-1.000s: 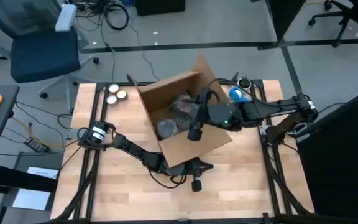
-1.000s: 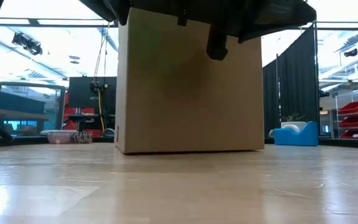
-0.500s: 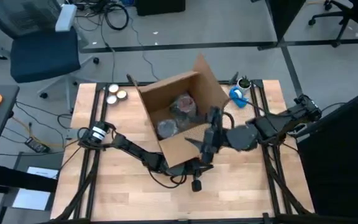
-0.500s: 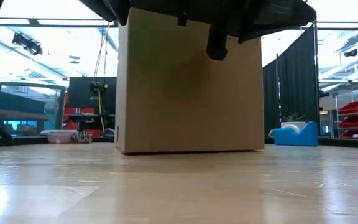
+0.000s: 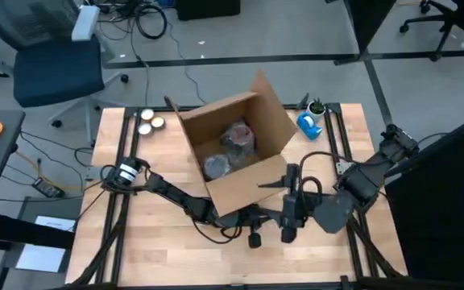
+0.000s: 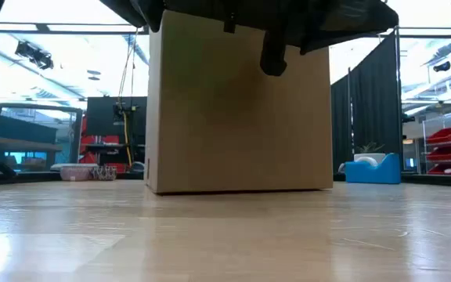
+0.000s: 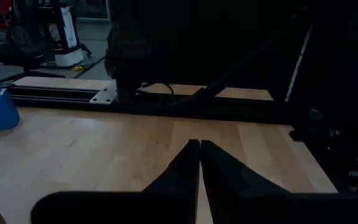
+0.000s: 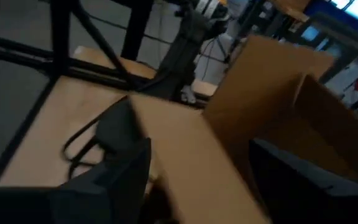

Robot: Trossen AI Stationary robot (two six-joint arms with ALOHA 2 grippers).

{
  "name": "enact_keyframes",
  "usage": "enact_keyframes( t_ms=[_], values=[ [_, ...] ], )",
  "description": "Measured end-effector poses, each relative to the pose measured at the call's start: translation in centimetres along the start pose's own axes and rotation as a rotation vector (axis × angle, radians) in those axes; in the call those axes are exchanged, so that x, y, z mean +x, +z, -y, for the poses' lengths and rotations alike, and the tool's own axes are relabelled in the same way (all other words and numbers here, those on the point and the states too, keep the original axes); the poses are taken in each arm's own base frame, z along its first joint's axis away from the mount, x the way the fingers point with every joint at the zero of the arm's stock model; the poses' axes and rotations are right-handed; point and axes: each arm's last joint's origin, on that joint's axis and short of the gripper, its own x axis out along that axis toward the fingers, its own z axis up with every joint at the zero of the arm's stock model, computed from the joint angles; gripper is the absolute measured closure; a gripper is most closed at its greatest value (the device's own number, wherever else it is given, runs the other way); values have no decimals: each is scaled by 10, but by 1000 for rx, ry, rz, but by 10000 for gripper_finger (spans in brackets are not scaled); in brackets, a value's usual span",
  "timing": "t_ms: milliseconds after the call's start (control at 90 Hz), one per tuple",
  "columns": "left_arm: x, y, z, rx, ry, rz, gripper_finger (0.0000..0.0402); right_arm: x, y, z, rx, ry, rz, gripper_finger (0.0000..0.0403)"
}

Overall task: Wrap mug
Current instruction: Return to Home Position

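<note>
Inside the cardboard box [image 5: 248,181] the wrapped mug [image 5: 238,137] sits fine. Right claw [image 5: 288,213], open, hangs at the box's 5 o'clock beside the closed left claw [image 5: 254,237]; sloppy swing could bump them.

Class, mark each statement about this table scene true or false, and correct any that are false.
1. The cardboard box stands open on the table. True.
2. The right gripper is inside the box. False: it is outside the box, over the table.
3. The left gripper has its fingers shut. True.
4. The blue tape dispenser lies in the box. False: it sits on the table beside the box.
5. A bubble-wrapped bundle lies inside the box. True.
</note>
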Motion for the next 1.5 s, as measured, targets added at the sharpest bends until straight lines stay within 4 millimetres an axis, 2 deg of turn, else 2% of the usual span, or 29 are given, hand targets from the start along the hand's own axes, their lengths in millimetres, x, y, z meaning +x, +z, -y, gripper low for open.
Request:
enact_keyframes(
  t_ms=[222,511,667,778,1056,1333,1500],
  values=[
    [0,0,0,0,0,0,402,-16,-8,-15,87,77,-42,160],
    [0,0,0,0,0,0,402,-46,-13,-43,218,279,-71,160],
    [0,0,0,0,0,0,402,-57,-27,-57,240,292,-104,161],
    [0,0,0,0,0,0,402,-57,-46,-67,276,282,-169,165],
    [0,0,0,0,0,0,402,-48,-115,-83,373,146,-384,189],
    [0,0,0,0,0,0,402,-30,-174,-79,359,17,-580,228],
    [0,0,0,-1,0,1,402,-15,-195,-70,354,-20,-702,270]
  ],
)
